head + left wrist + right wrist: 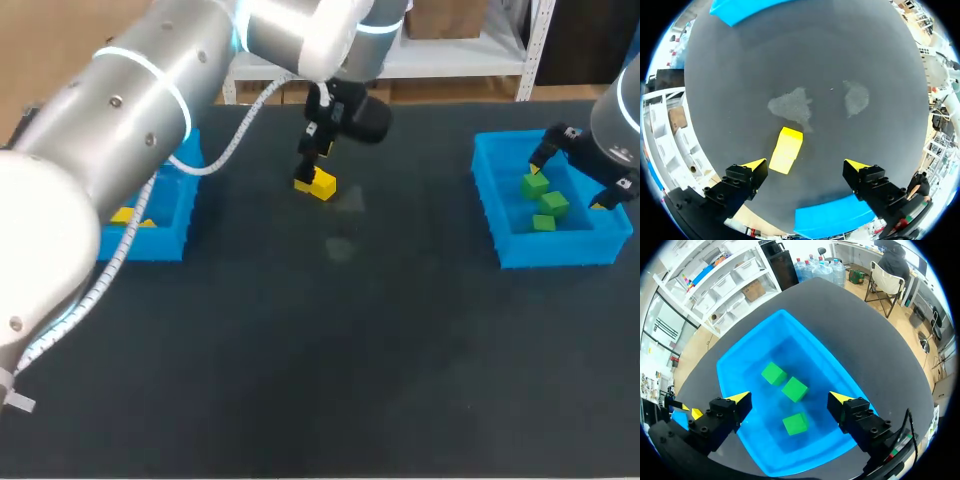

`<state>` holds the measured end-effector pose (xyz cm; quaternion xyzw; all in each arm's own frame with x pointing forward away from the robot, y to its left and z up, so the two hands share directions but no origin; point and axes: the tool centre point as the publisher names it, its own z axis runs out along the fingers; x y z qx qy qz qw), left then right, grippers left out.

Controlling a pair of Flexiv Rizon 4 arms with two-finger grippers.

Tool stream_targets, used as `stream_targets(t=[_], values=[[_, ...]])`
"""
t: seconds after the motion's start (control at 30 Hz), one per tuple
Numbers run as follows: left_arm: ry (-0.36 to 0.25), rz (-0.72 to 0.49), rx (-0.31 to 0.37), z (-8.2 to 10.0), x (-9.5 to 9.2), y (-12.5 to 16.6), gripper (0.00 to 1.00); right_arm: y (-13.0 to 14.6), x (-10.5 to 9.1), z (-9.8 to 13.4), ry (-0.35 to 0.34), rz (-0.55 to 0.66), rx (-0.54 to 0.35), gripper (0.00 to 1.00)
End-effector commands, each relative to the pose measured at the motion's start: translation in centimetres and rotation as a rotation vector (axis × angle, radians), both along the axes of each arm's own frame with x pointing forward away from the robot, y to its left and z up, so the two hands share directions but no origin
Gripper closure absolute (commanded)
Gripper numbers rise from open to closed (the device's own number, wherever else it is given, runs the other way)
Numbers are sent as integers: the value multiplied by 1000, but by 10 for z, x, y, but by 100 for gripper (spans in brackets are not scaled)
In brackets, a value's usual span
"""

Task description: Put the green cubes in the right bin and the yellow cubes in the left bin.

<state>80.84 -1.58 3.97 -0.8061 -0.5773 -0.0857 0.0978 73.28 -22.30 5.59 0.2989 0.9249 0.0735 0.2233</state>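
Dark grey matte table spans the head view, one flat sheet w/ no markings except two pale, scuffed smudges near mid-table. The same smudges show in the left wrist view, just ahead of the gripper.

L bin, blue, sits at the table's left side, partly hidden by the L arm. Yellow cubes show inside it; count unclear, since the arm covers much of it. R bin, also blue, sits at the right side, well apart from L bin. It holds three green cubes, all loose on its floor near one another. The right wrist view shows them clearly, none touching a wall.

Two yellow cubes lie on the table at mid-back, beside the nearer smudge. L gripper hangs right over them. In the left wrist view the cubes lie btwn the fingers of L gripper, close by one finger and apart from the other. Fingers spread wide, not clamped on them.

R gripper hovers over R bin. In its own view R gripper has fingers wide apart w/ nothing held, and the green cubes lie below on the bin floor.
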Motion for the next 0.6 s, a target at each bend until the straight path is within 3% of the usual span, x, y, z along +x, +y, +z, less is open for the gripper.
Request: stream_targets(t=[0.03, 0.33, 0.6], values=[[-14, -6, -17, -13, 2, 1, 0, 0, -3, -1, -10, -3, -2, 0], [-119, 16, -77, -32, 5, -2, 0, 0, -3, -1, -10, -3, -2, 0], [-135, -24, -148, -43, 5, -4, 0, 0, -3, -1, -10, -3, -2, 0]])
